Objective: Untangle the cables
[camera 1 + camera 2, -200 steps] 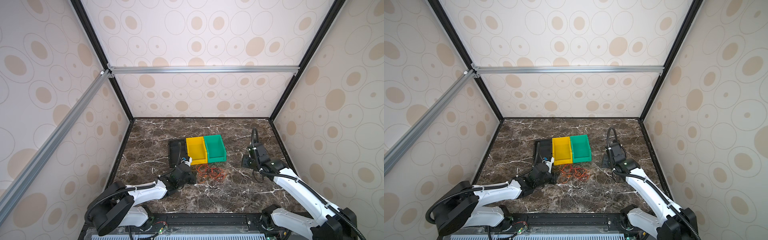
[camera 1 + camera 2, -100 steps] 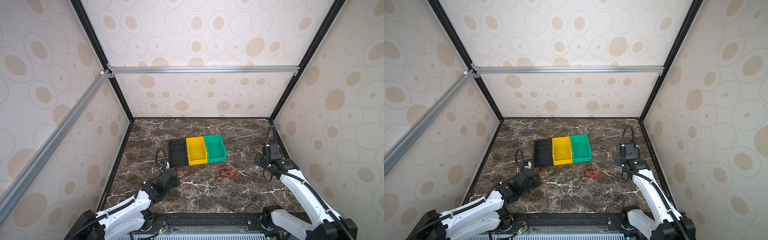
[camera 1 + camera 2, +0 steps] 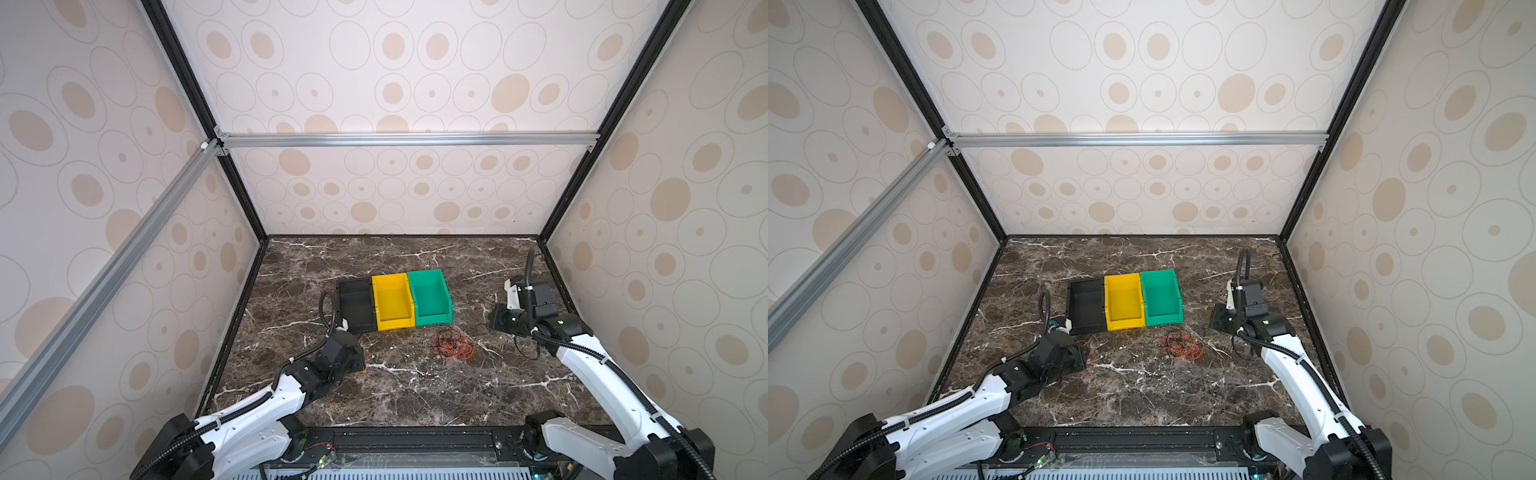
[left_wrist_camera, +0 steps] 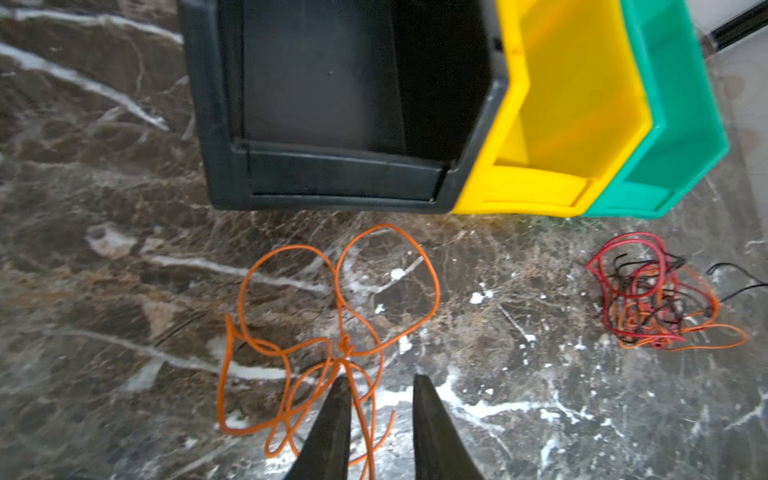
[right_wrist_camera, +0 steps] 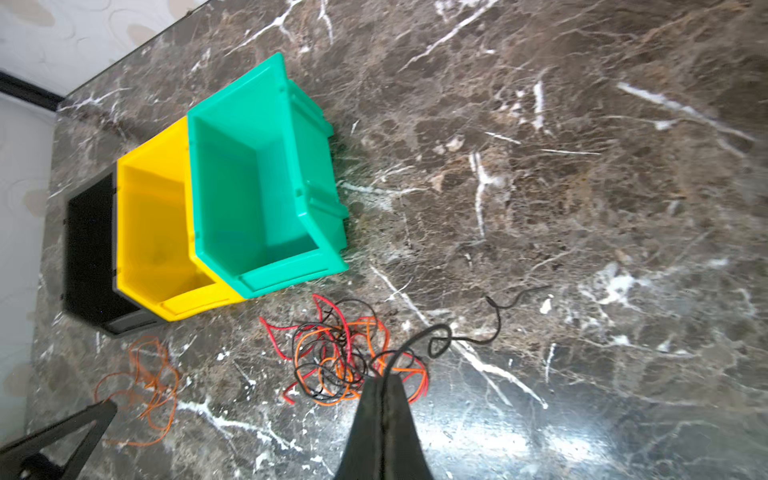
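On the dark marble table [image 3: 415,395], three bins stand touching side by side: a black bin [image 4: 345,178], a yellow bin [image 4: 536,191] and a green bin [image 4: 648,199]. The cables lie just in front of them in two groups that are well apart. The main tangle [image 3: 451,345] of red, orange and black loops sits on the table in front of the green bin, and both top views show it there [image 3: 1179,345]. A single orange cable [image 4: 344,344], curled into several loose loops that meet at a small knot, lies in front of the black bin. The left gripper [image 4: 381,380] hovers low over the near end of this cable. Its jaws stand a narrow gap apart and pinch nothing, though one orange strand runs along the inner side of one finger [image 4: 338,415]. The right gripper [image 5: 384,380] has its jaws pressed together on a thin black cable [image 5: 415,338]. That cable rises from the fingertips, makes a small loop and trails off across the marble to a free end. In the right wrist view the closed fingertips sit at the edge of the tangle. Whether the black cable is caught in it cannot be told.
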Action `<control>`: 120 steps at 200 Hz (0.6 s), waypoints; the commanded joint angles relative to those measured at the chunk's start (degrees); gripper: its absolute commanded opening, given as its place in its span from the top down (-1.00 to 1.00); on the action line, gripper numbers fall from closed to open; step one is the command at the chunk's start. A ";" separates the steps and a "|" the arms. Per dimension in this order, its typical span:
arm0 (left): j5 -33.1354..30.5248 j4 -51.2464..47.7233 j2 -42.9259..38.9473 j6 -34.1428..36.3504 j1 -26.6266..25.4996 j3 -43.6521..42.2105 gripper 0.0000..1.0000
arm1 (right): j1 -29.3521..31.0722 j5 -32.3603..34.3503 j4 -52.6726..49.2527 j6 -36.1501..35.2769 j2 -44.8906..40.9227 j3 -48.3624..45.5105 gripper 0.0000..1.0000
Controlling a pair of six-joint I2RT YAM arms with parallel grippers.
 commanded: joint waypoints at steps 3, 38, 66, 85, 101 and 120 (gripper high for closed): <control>2.37 -0.75 1.49 3.40 0.24 4.07 0.04 | 1.92 -2.54 -0.17 -0.32 0.38 1.11 1.00; 4.74 0.78 3.38 6.05 -0.09 6.44 -0.33 | 6.17 -4.16 0.81 -0.59 1.69 2.06 1.00; 4.86 0.15 5.41 6.89 -0.09 7.66 -0.34 | 7.82 -1.85 -1.39 -1.45 4.08 2.93 0.91; 4.52 -0.59 6.50 7.15 -0.09 8.15 -0.36 | 8.82 -0.89 -0.48 -0.57 4.69 1.51 0.95; 6.54 2.52 7.30 7.45 -0.32 7.85 -0.40 | 9.20 -1.16 1.18 0.51 4.86 0.00 1.00; 11.72 11.20 10.28 8.18 -2.22 7.27 -0.48 | 9.67 -2.45 2.51 1.28 4.74 -0.53 1.00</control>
